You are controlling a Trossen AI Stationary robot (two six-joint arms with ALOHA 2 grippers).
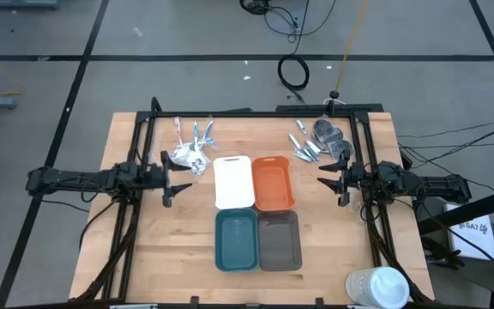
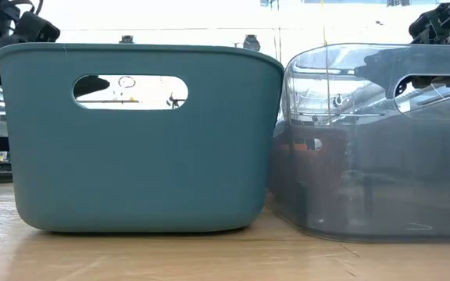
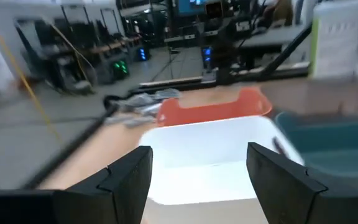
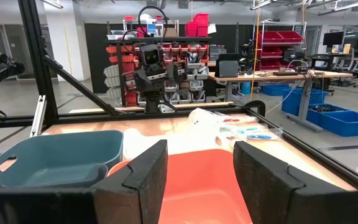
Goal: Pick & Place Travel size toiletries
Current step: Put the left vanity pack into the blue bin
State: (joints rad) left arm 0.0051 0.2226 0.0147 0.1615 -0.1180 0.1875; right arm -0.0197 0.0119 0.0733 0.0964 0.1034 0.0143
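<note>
The toiletries lie in two groups near the table's far edge. On the left are white sachets [image 1: 187,156] and pink and blue sticks [image 1: 192,130]. On the right are silver pieces [image 1: 305,146] and dark grey roundish pieces [image 1: 331,137]. My left gripper [image 1: 183,178] hovers open just left of the white tray [image 1: 233,182], near the sachets. My right gripper [image 1: 322,178] hovers open just right of the orange tray [image 1: 273,182]. The right wrist view shows the sachets [image 4: 207,118] and sticks [image 4: 247,132] beyond the orange tray [image 4: 204,180]. Both grippers hold nothing.
Four trays stand in a block at the table's middle: white and orange on the far side, teal [image 1: 236,239] and grey [image 1: 280,240] on the near side. A big white cup [image 1: 377,286] lies at the near right corner. A black frame borders the work area.
</note>
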